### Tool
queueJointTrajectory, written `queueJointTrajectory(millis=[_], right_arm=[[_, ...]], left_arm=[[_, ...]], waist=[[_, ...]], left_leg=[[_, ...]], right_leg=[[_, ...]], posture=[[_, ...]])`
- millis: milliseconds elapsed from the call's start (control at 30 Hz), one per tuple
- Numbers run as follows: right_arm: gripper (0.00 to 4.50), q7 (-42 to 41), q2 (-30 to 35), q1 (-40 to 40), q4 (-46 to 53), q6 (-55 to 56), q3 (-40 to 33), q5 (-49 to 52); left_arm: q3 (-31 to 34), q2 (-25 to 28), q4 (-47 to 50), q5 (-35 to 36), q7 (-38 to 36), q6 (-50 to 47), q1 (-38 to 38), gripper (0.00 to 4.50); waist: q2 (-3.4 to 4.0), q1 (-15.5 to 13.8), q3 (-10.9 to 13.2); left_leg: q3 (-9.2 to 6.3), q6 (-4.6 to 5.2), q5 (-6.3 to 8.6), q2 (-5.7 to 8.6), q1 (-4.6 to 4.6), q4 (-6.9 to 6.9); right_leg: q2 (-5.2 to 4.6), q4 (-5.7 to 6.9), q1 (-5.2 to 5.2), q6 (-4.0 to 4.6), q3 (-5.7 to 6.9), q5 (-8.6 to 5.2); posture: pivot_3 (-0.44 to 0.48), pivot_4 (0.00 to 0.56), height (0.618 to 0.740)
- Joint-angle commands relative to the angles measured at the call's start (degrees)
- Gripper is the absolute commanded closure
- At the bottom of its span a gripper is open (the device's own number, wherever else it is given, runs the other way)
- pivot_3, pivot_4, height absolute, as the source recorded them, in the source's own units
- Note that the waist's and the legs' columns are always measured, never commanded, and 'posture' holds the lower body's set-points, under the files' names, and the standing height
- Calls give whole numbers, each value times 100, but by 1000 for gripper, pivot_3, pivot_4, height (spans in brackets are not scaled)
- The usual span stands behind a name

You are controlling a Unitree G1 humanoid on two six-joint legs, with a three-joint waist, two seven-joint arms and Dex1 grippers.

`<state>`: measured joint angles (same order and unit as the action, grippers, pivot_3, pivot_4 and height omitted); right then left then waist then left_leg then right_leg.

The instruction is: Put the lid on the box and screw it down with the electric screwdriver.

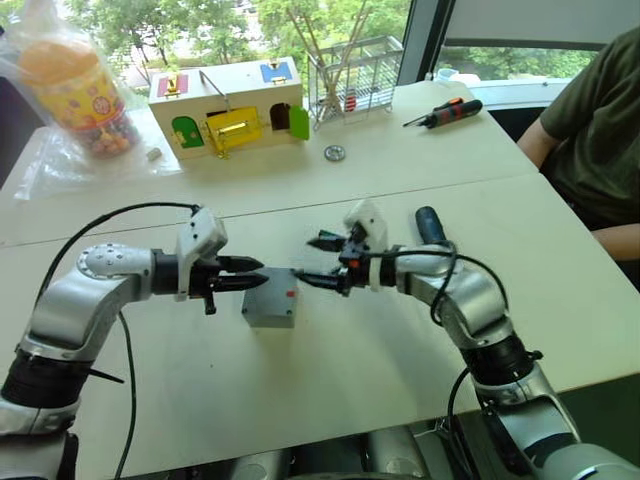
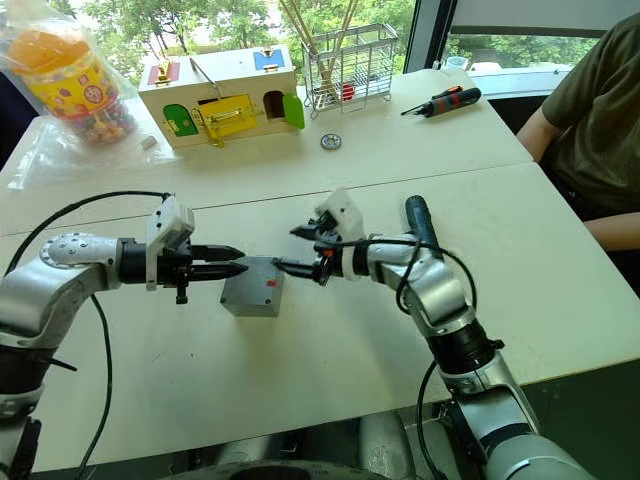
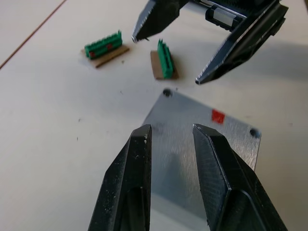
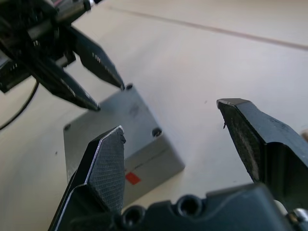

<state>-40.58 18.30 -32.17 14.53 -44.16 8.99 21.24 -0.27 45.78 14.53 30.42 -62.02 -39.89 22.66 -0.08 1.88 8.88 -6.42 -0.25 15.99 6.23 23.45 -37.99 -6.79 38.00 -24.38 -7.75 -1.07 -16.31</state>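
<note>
The grey box (image 1: 268,308) stands on the table between my two arms, with a small red mark (image 1: 290,294) on the side towards my right arm. The flat grey lid (image 3: 202,144) lies on top of it, with screw holes showing at its corners. My left gripper (image 1: 252,274) hovers over the box's left edge, open by a narrow gap with nothing in it. Opposite it, my right gripper (image 1: 305,260) is open wide and empty just above the box's far right corner. The electric screwdriver (image 1: 430,225) lies on the table beyond my right forearm, partly hidden by it.
A wooden latch box (image 1: 230,115), a wire rack (image 1: 355,75), a candy jar (image 1: 75,90), a metal disc (image 1: 334,152) and an orange-and-black hand screwdriver (image 1: 450,112) sit at the back. A person (image 1: 600,130) sits at the right. Two small green terminal blocks (image 3: 103,45) lie near the box.
</note>
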Motion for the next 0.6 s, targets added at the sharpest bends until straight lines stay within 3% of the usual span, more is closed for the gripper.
queueJointTrajectory(millis=[33,100,167,233,400,500,600], right_arm=[[1121,955,-159,-554,686,-1263,-1413,785],[1121,1185,177,-800,864,-2114,-1855,973],[1121,871,1135,-1106,854,-3836,-1910,1367],[1121,587,2071,-1222,826,-4743,-1676,1638],[1121,394,3953,-1236,316,-4804,-642,1427],[1121,6,4587,-1311,-186,-4834,-201,1795],[1121,-203,4819,-1683,-880,-4834,396,1791]], left_arm=[[58,-121,166,231,-17,-24,344,3171],[-65,-222,235,256,-44,-1,493,3171],[-224,-350,303,248,-86,84,628,3171],[-356,-476,368,211,-81,140,724,3171],[-759,-684,414,-72,-151,506,862,3171],[-929,-684,406,-175,-319,732,835,3171],[-1098,-712,346,-345,-422,981,812,3171]], waist=[[0,-1,0],[0,-37,0],[2,-110,1],[1,-134,1],[3,-110,2],[3,-88,3],[3,-79,3]], left_leg=[[0,0,0,-1,0,0],[-1,-1,0,0,0,-1],[-1,0,0,1,0,1],[-2,3,1,7,1,-1],[14,7,2,-1,6,-5],[25,9,3,-8,4,-2],[28,10,4,-9,4,1]], right_leg=[[0,1,0,0,0,0],[0,1,0,0,0,0],[-1,-1,1,0,0,0],[-6,-4,6,1,0,0],[-7,-23,12,0,-4,-1],[-4,-23,7,0,-12,-1],[-4,-25,4,0,-14,-1]], posture=[[0,150,740],[0,150,740],[0,150,740],[0,150,740],[0,150,740],[0,150,740],[0,150,740]])
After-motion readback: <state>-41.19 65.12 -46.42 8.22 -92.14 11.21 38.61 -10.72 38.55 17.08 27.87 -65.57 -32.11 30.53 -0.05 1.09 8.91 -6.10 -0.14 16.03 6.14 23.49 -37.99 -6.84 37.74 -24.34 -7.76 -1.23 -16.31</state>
